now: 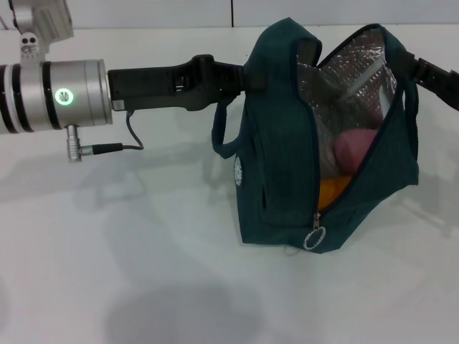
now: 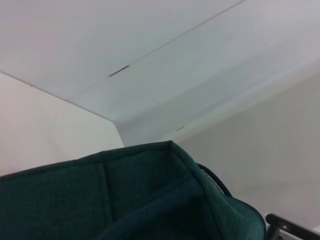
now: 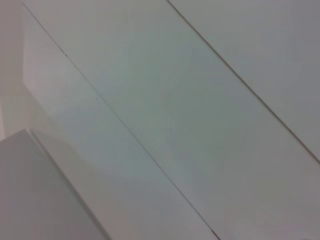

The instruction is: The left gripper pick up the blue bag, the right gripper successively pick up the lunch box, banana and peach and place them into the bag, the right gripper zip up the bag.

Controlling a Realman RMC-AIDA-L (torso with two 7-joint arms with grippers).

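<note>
Gripping is done by the left gripper point(image 1: 240, 77), which is stretched out level from the left and is closed on the upper left edge of the blue bag point(image 1: 280, 172); its fingertips are hidden by the fabric. From that hold the bag is kept upright on the white table point(image 1: 143, 251), its base resting on the surface. A loop handle point(image 1: 224, 136) hangs down the bag's left side, with a small white round logo point(image 1: 238, 170) just beside it. The zip is undone, and the ring zip pull point(image 1: 314, 237) lies low at the front. Through the gaping mouth the silver foil lining point(image 1: 351, 72) is seen, with the pink peach point(image 1: 355, 147) below it and the yellow-orange banana point(image 1: 331, 192) under that. At the bag's upper right edge the right gripper point(image 1: 434, 75) is met; whether it is open or closed cannot be told. In the left wrist view the bag's teal fabric point(image 2: 140, 195) is shown at the bottom, with white walls above it.
</note>
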